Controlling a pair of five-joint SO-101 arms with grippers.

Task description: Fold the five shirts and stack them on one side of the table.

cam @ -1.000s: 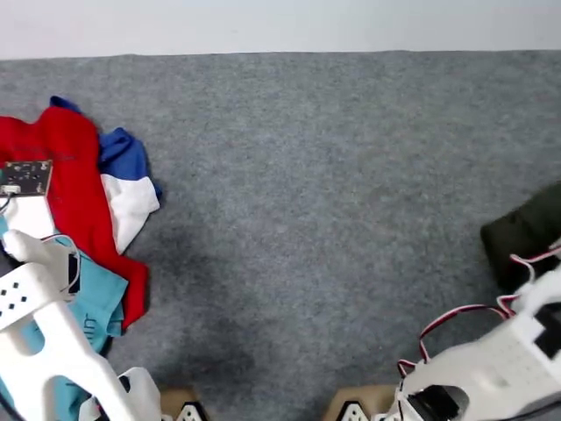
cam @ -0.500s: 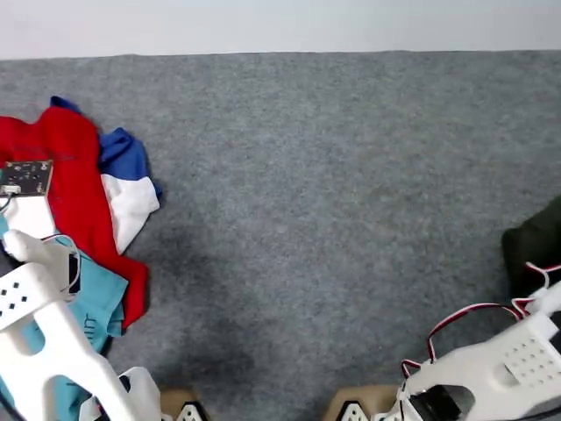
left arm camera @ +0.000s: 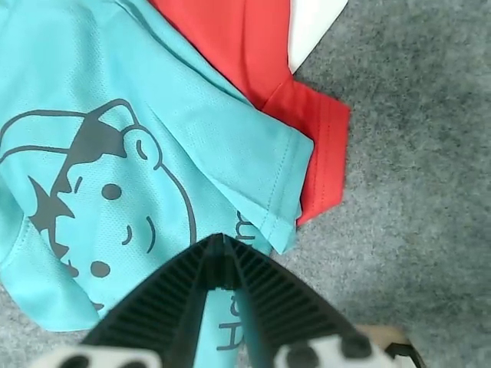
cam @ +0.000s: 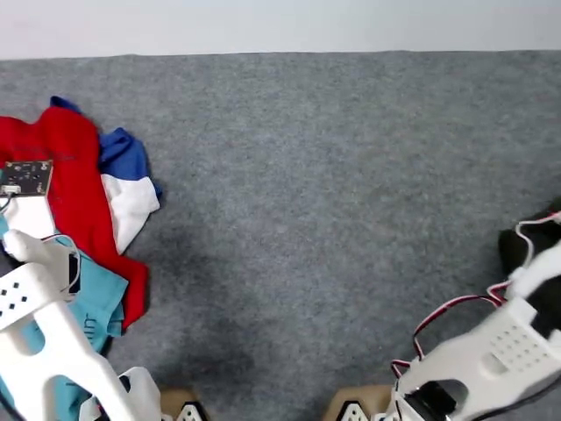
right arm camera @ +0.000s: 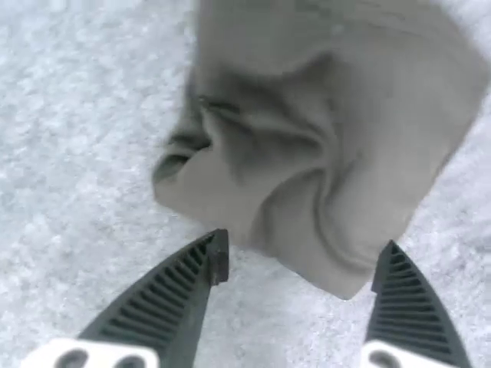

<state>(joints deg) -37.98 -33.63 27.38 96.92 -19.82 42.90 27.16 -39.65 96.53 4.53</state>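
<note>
The right gripper (right arm camera: 305, 244) is spread wide and holds nothing, its tips either side of the near edge of the dark shirt (right arm camera: 322, 130) (a crumpled heap). The left gripper (left arm camera: 218, 244) is pressed closed with nothing between its tips, right over the turquoise shirt (left arm camera: 115, 153), with the red shirt (left arm camera: 253, 54) beyond.

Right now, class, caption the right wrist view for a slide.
Open right pincer poised over a crumpled dark shirt on the grey table.

White perforated arms (cam: 491, 355), red-white cables (cam: 456, 303), black ribbed claws (right arm camera: 304, 241).
</note>
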